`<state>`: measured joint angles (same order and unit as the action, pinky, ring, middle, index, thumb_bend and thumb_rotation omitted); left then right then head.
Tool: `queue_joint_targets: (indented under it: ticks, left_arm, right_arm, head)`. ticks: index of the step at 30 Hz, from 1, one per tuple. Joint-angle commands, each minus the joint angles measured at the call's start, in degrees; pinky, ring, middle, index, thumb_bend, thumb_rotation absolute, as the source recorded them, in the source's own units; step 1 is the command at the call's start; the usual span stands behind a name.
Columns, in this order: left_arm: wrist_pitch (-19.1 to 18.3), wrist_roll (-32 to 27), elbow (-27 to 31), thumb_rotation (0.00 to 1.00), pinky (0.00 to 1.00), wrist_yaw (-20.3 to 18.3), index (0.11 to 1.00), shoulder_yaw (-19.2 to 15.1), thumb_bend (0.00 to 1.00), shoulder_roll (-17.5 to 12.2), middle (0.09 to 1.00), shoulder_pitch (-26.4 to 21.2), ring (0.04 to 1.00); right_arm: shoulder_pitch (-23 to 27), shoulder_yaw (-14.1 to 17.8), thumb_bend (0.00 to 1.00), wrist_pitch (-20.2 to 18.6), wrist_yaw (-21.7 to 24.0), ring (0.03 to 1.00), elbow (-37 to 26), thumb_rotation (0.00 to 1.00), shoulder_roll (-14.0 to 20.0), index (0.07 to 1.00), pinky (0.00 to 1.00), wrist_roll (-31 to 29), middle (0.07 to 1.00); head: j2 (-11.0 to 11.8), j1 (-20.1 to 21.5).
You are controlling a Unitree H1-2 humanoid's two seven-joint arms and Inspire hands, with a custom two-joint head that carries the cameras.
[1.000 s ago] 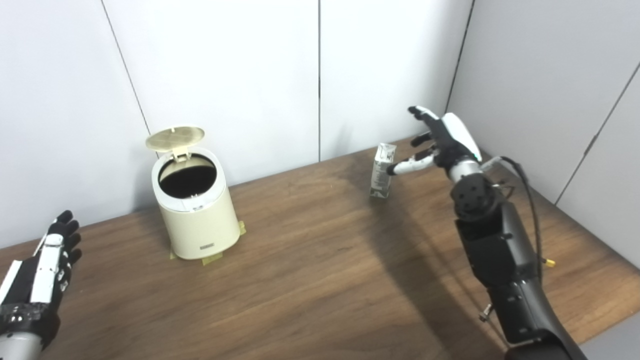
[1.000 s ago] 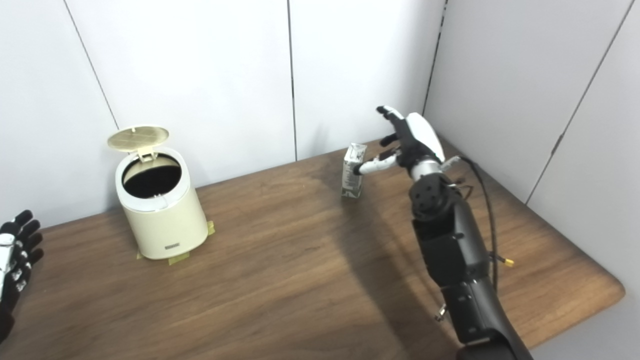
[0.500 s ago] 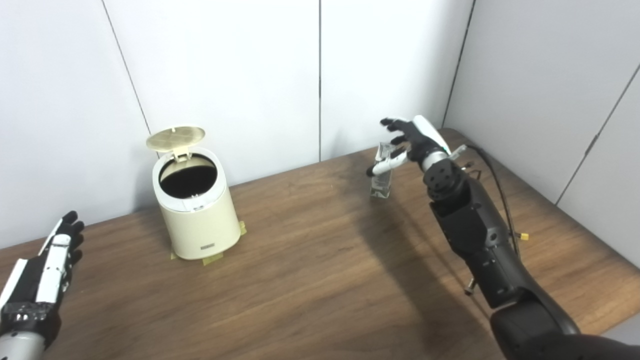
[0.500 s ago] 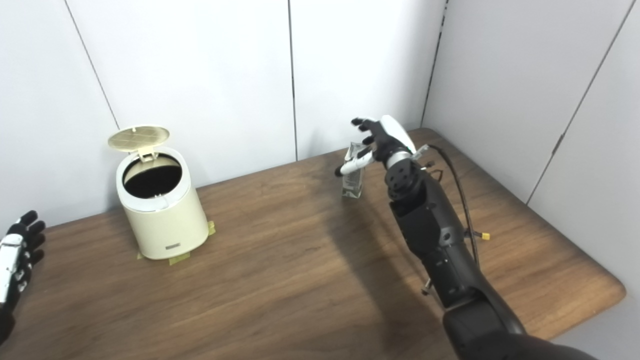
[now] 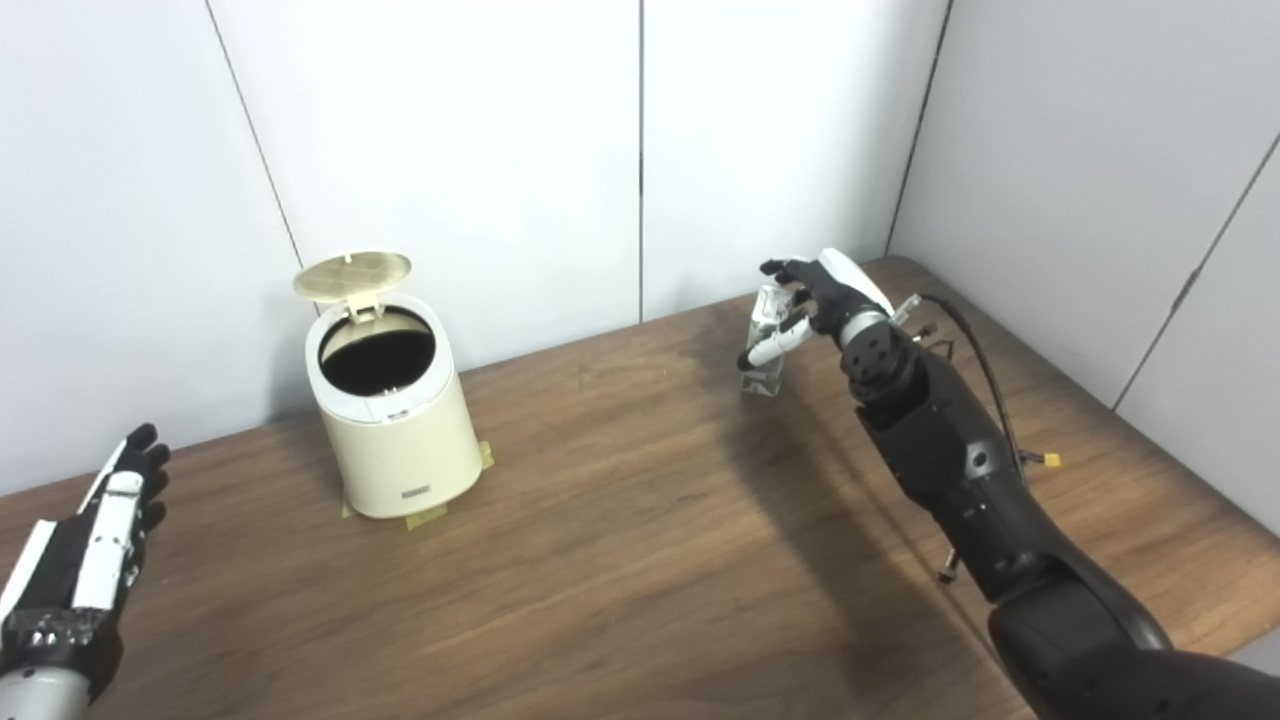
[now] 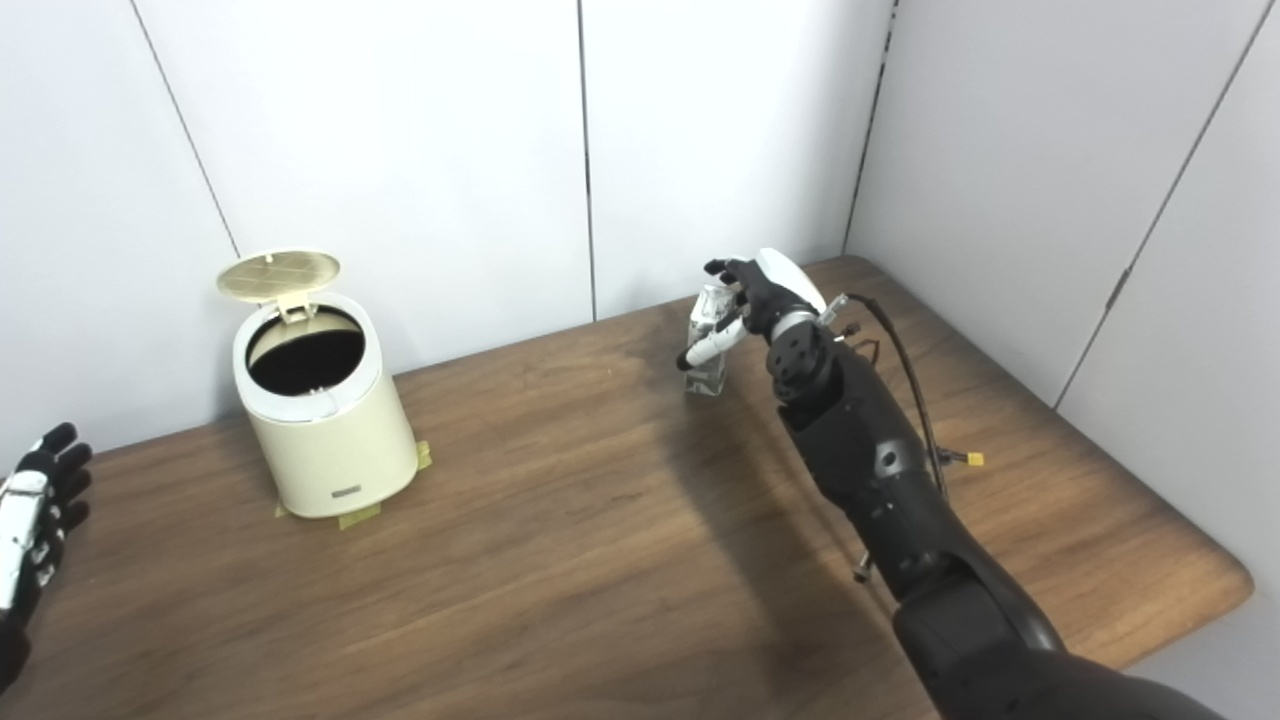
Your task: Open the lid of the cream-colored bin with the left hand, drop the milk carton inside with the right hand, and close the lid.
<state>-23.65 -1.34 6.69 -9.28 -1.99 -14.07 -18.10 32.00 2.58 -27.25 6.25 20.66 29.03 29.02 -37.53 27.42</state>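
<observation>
A second ago the right hand [image 5: 815,297] hung open to the right of the milk carton [image 5: 765,345], fingers spread and raised, only the thumb reaching toward the carton's side. Since then the arm has swung in and lowered: the forearm now lies closer to the desk [image 5: 640,560] and slants further toward the middle of the picture. The hand has come over the carton's top, with the fingers [image 6: 722,268] curling across the far side and the thumb [image 6: 703,347] lying across the near face. The grip is not fully closed. The left hand [image 5: 85,545] has drifted slightly, sitting at the desk's near left edge.
</observation>
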Motion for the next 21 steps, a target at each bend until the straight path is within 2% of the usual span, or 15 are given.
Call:
queue_joint_targets:
  ticks: [1, 5, 9, 12, 17, 20, 21]
  left_arm:
    - [2.06, 0.15, 1.9, 1.0, 1.0, 0.35, 1.0, -0.43, 0.34, -0.64, 0.985, -1.65, 1.0]
    - [1.38, 0.32, 2.31, 1.0, 1.0, 0.49, 1.0, -0.36, 0.34, -0.73, 0.983, -1.47, 1.0]
    - [2.53, 0.39, 1.69, 1.0, 1.0, 0.31, 1.0, -0.31, 0.34, -1.0, 0.975, -1.41, 0.994]
    - [1.25, 0.2, 2.26, 1.0, 1.0, 0.49, 1.0, -0.51, 0.35, -0.85, 0.977, -1.42, 0.997]
    - [1.61, 0.24, 2.03, 1.0, 1.0, 0.27, 1.0, -0.42, 0.35, -1.1, 0.978, -1.47, 0.999]
    - [1.76, 0.05, 1.78, 1.0, 1.0, 0.33, 1.0, -0.55, 0.36, -0.93, 0.978, -1.42, 0.995]
    - [1.81, -0.02, 1.72, 1.0, 1.0, 0.36, 1.0, -0.6, 0.36, -0.86, 0.978, -1.41, 0.996]
  right_arm:
    - [2.46, 0.21, 0.9, 1.4, -2.28, 0.785, -0.98, 0.06, 2.0, 0.837, 0.68, -0.31, 0.835]
    - [2.46, -0.25, 0.9, 2.49, -3.69, 0.769, 0.61, 0.05, 2.18, 0.818, 0.69, -0.67, 0.805]
    - [2.56, 0.04, 0.92, 3.87, -6.15, 0.746, 2.63, 0.06, 1.91, 0.754, 0.68, -1.46, 0.772]
    - [2.46, 0.41, 0.91, 5.41, -9.13, 0.713, 3.86, 0.05, 1.49, 0.699, 0.66, -1.92, 0.732]
    - [2.12, 0.65, 0.88, 7.67, -11.84, 0.594, 4.68, 0.01, 1.01, 0.621, 0.55, -3.5, 0.634]
    - [2.09, 0.27, 0.86, 7.64, -12.49, 0.57, 4.85, 0.01, 0.71, 0.596, 0.54, -4.02, 0.596]
    - [2.05, 0.0, 0.7, 7.57, -12.72, 0.568, 4.8, 0.07, 0.63, 0.545, 0.54, -3.93, 0.59]
  head:
    - [-0.03, 0.03]
    - [-0.18, -0.01]
    - [-0.4, -0.13]
    - [-0.54, -0.05]
    - [-0.7, 0.06]
    - [-0.74, -0.01]
    - [-0.89, -0.12]
